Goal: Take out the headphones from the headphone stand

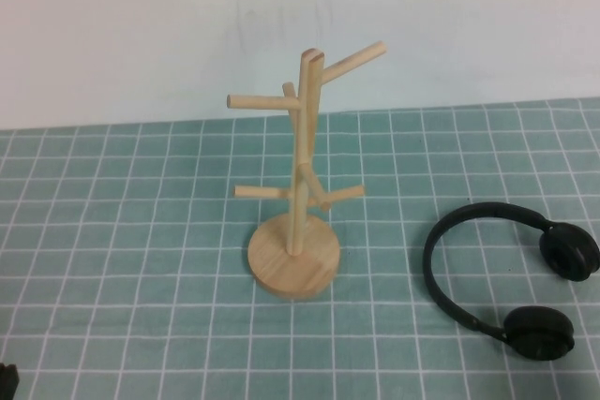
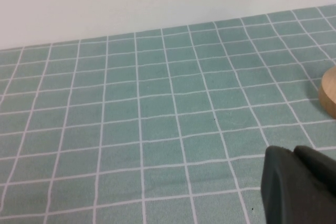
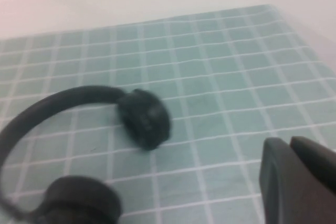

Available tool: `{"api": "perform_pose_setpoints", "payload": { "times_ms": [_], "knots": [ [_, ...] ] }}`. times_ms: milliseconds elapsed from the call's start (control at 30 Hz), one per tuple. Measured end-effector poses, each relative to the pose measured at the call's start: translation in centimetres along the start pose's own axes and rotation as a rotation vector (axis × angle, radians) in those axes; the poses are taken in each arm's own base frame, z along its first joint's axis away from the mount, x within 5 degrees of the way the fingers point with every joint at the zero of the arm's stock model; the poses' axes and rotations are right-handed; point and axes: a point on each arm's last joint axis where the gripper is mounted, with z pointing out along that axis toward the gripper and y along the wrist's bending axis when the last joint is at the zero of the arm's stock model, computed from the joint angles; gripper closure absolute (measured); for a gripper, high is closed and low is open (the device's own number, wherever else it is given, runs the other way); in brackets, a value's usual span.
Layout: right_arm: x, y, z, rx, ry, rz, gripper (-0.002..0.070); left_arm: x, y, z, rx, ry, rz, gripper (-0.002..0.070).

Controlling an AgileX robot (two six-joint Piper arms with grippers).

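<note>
High view shows you the headphones [image 1: 469, 269] lying flat on the checked cloth [image 1: 141, 231], well apart from the headphone stand [image 1: 298, 185], whose pegs are bare; your left gripper [image 2: 299, 187] hovers over cloth with the stand's base just beyond it; your right gripper [image 3: 299, 182] sits near an ear cup; neither jaw state can be told.

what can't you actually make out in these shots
- Left hand: only a dark part shows at the left wrist view's corner, cut by the edge; open or shut unclear. A dark sliver sits at the high view's lower left corner.
- Right hand: likewise cut off in the right wrist view; absent from the high view.
- Headphones: blurred in the right wrist view, nearer cup cropped.
- Headphone stand: only its base edge shows in the left wrist view.
</note>
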Motion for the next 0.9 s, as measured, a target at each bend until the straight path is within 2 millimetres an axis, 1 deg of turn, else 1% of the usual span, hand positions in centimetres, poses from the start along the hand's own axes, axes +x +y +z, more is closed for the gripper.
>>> {"api": "perform_pose_setpoints", "payload": {
  "times_ms": [133, 333, 533, 900],
  "knots": [
    [-0.02, -0.34, -0.02, 0.064, -0.003, -0.009, 0.0682, 0.0, 0.0, 0.0, 0.0, 0.0, 0.0, 0.0681],
    [0.0, -0.57, -0.07, 0.106, 0.008, -0.082, 0.0682, 0.0, 0.0, 0.0, 0.0, 0.0, 0.0, 0.0681],
    [0.0, -0.56, -0.07, 0.105, 0.008, -0.083, 0.0682, 0.0, 0.0, 0.0, 0.0, 0.0, 0.0, 0.0681],
    [0.02, -0.27, -0.03, 0.049, 0.011, -0.098, 0.0682, 0.0, 0.0, 0.0, 0.0, 0.0, 0.0, 0.0681]
  ]
}}
